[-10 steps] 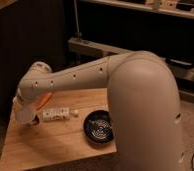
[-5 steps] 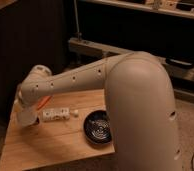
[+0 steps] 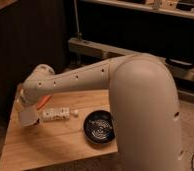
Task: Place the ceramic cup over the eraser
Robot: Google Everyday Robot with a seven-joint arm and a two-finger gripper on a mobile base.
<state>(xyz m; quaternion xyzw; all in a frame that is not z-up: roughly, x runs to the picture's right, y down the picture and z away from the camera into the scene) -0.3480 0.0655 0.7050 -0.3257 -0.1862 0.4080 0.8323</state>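
Observation:
My gripper [image 3: 26, 107] is at the end of the white arm, low over the left part of the wooden table [image 3: 50, 145]. It is a small off-white tapered shape. No cup is seen at the gripper. The eraser is hidden from view.
A long white block with dark spots [image 3: 56, 113] lies just right of the gripper, with a small white bit [image 3: 75, 113] beside it. An orange handle [image 3: 44, 103] pokes out behind the arm. A wide black bowl [image 3: 99, 128] sits at the table's right. My bulky arm covers the right side.
The arm's end with the open gripper has sunk very slightly toward the table. The gripper has opened. Nothing else moved.

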